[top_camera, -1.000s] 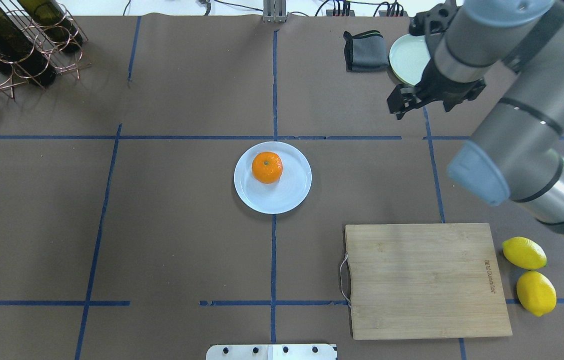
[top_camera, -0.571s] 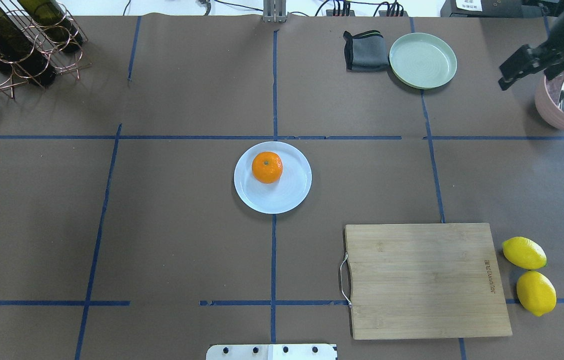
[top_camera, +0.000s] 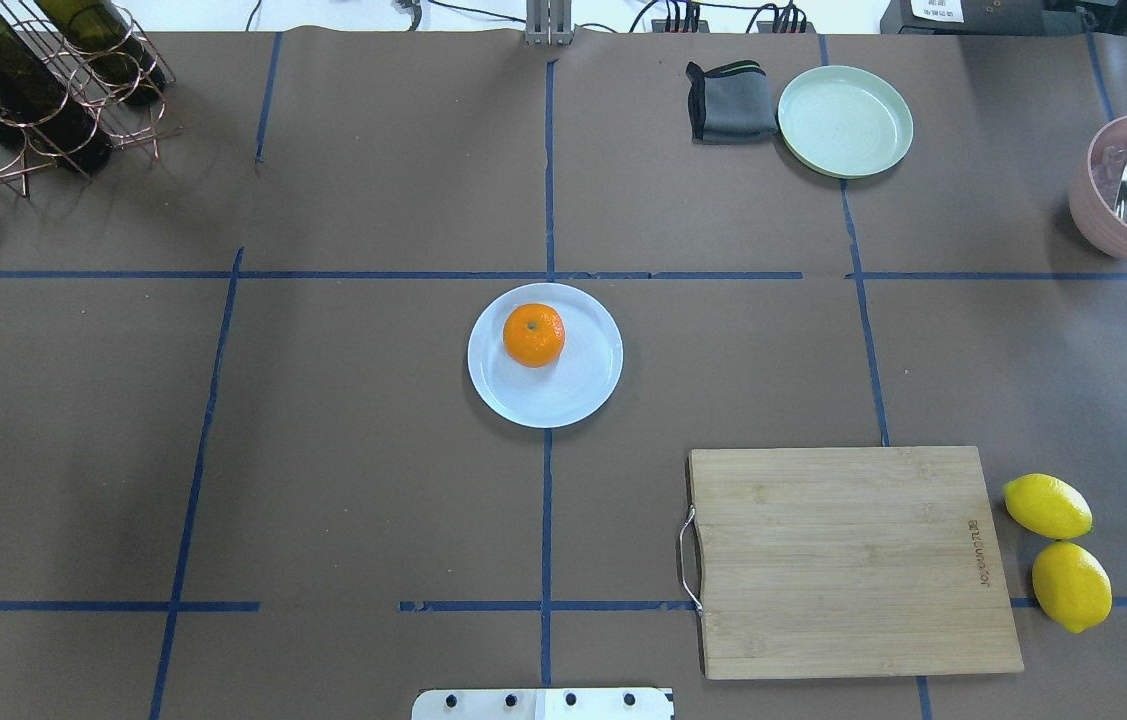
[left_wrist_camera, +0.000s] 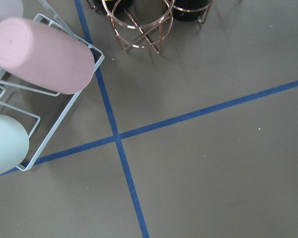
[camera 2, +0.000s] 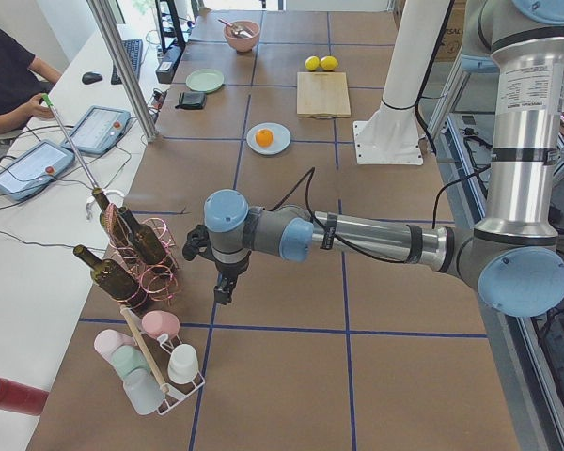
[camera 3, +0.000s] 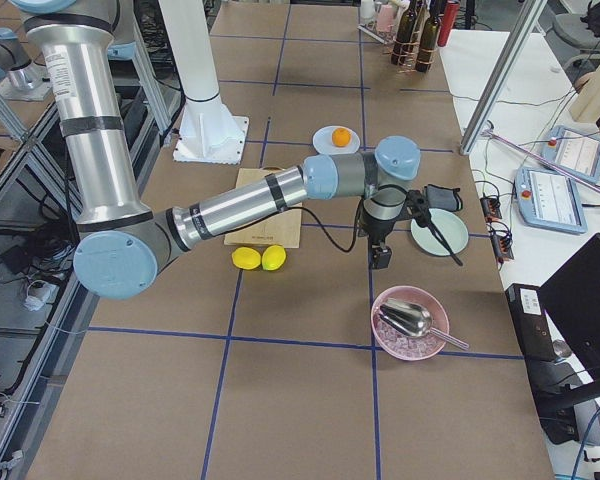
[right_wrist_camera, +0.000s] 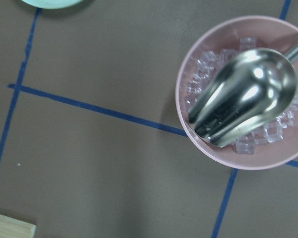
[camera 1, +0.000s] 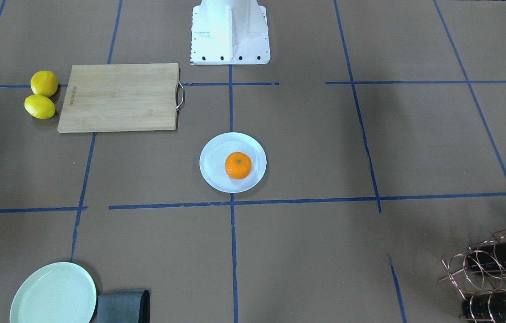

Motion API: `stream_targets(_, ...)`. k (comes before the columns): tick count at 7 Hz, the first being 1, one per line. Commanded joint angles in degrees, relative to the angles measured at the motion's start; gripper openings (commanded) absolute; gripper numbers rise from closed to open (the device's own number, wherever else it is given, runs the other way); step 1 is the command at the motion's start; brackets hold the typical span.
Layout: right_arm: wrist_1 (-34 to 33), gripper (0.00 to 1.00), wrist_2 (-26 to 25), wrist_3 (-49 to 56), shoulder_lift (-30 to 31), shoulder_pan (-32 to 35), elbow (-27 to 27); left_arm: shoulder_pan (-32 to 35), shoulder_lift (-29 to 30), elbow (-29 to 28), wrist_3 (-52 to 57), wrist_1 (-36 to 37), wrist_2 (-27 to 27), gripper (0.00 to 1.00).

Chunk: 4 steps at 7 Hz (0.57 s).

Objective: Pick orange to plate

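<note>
The orange [top_camera: 534, 335] rests on the pale bluish-white plate [top_camera: 563, 395] at the table's centre, a little toward the plate's far left; it also shows as the orange [camera 1: 238, 165] on the plate [camera 1: 214, 170]. No gripper is near it. My left gripper [camera 2: 223, 287] hangs over the table beside the bottle rack, far from the plate. My right gripper [camera 3: 382, 256] hangs between the mint-green plate and the pink bowl. Both show only in the side views, and both are open.
A mint-green plate [top_camera: 845, 120] and grey cloth [top_camera: 731, 100] lie at the far right. A pink bowl [top_camera: 1103, 225] holds ice and a metal scoop. Cutting board [top_camera: 853, 560] and two lemons [top_camera: 1048, 506] sit near right; bottle rack [top_camera: 33, 80] far left.
My right arm has swung off to the right and left the overhead view, uncovering the mint-green plate and the pink bowl. The orange and plate have not moved.
</note>
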State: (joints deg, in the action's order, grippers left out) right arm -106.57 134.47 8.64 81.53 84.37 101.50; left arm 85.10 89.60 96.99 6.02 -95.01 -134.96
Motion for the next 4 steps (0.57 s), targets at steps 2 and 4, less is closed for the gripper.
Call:
stream_targets(2,5.03,1.00,0.44,2.90,3.29,2.91,-4.89,0.33,-0.48,-0.04,0.22,-0.17,-1.62,1.00)
stream_targets(4,13.62,1.00,0.27,-4.20,4.42,2.82,-7.88,0.33,-0.48,-0.04,0.13,-0.09,-1.62,1.00)
